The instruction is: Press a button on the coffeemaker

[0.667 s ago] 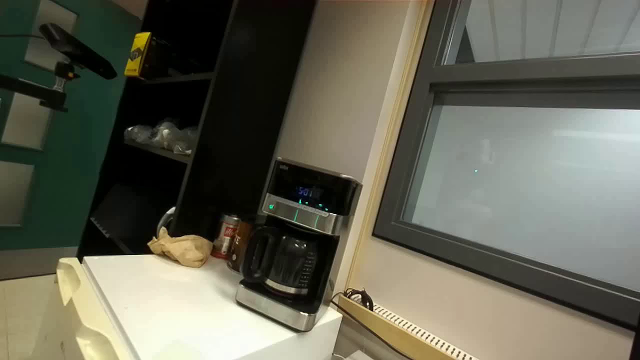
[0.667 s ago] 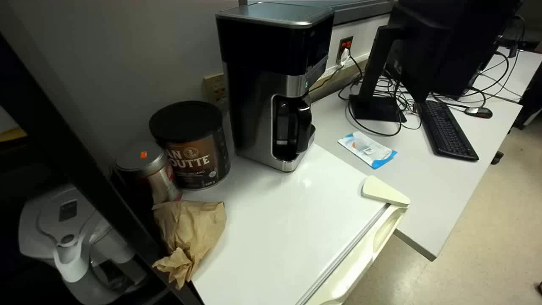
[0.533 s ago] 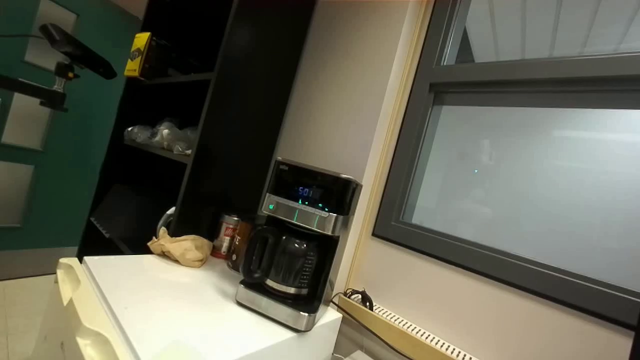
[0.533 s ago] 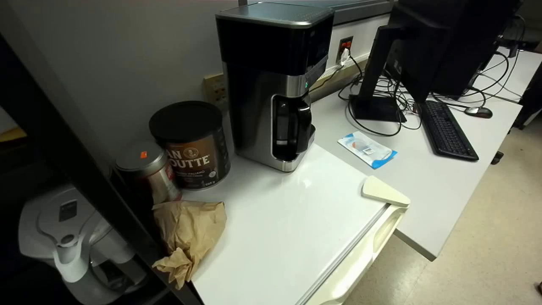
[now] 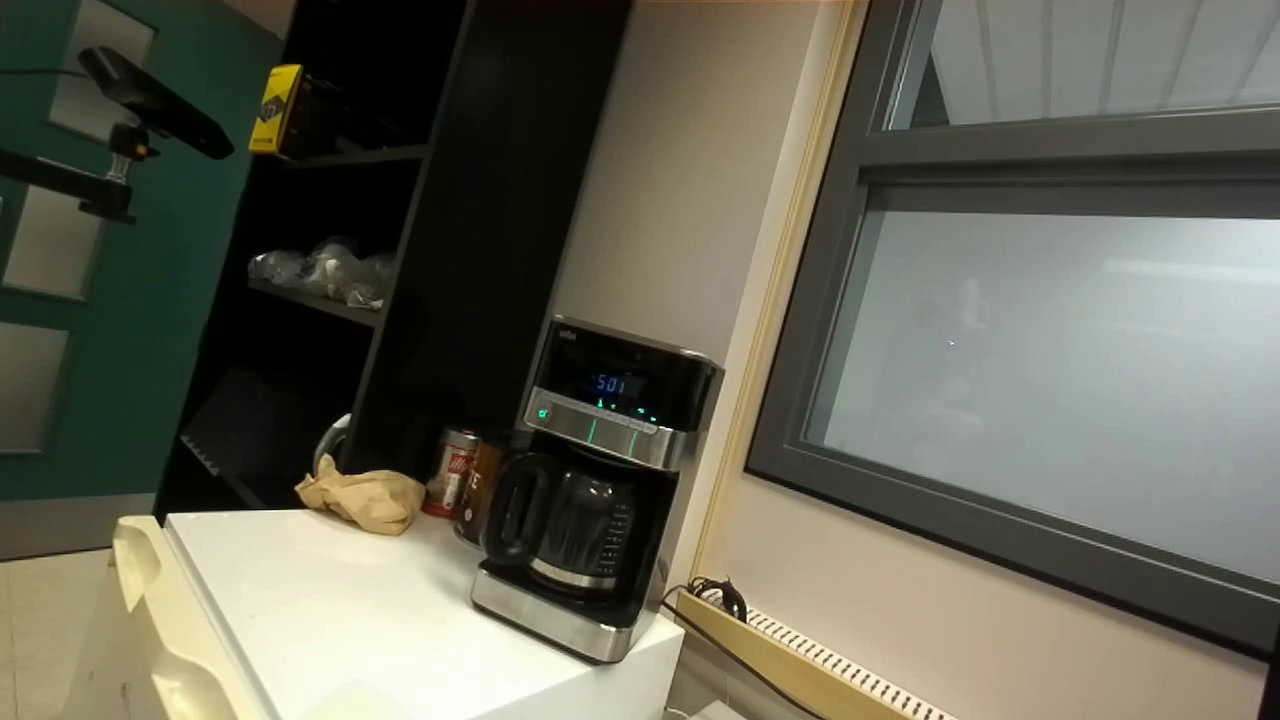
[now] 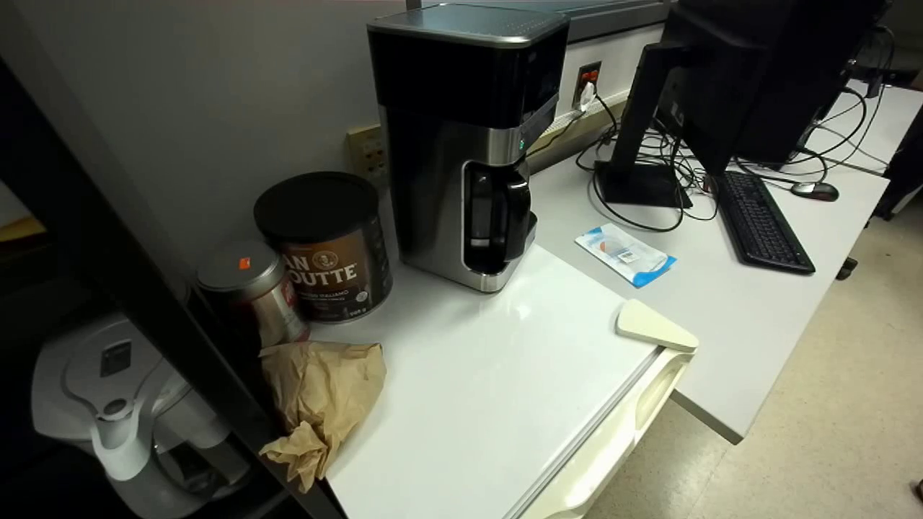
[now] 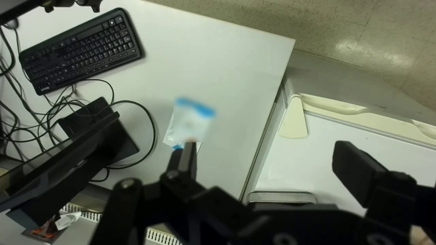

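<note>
The coffeemaker (image 5: 600, 425) is black and silver and stands upright on a white cabinet top (image 5: 340, 610). In an exterior view its front panel (image 5: 625, 375) shows a lit blue 5:01 display, with small green lights on the silver band below. The glass carafe (image 5: 580, 530) sits in it. An exterior view shows the machine from its side (image 6: 433, 187). In the wrist view, only its silver base edge (image 7: 282, 196) and a dark strip show beyond the gripper body. My gripper (image 7: 265, 145) is wide open with nothing between its fingers, above the cabinet and desk. It is outside both exterior views.
A dark coffee can (image 6: 324, 252), a smaller can (image 6: 252, 288) and a crumpled paper bag (image 6: 324, 404) stand beside the coffeemaker. The adjoining desk holds a monitor stand (image 6: 634, 144), cables, a keyboard (image 7: 81, 51) and a white-blue packet (image 6: 626, 254). A black shelf (image 5: 480, 250) rises behind.
</note>
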Controlling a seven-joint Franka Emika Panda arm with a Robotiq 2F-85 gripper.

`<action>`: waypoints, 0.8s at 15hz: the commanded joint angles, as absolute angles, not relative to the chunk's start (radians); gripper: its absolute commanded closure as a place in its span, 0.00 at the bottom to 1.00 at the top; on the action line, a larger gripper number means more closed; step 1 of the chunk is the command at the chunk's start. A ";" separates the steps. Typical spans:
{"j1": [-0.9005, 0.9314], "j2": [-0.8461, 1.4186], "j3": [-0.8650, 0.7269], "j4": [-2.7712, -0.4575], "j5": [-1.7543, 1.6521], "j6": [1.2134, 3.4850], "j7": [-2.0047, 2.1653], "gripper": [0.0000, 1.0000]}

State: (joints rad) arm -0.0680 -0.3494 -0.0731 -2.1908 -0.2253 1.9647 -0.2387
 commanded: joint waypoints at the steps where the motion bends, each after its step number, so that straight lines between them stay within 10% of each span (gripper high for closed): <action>1: -0.059 -0.293 -0.075 -2.160 -0.257 1.979 -0.270 0.00; 12: -0.058 0.010 -0.069 -2.039 -0.489 2.180 -0.550 0.00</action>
State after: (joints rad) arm -0.0607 -0.0773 -0.0706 -2.1005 -0.4215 2.1246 -0.4679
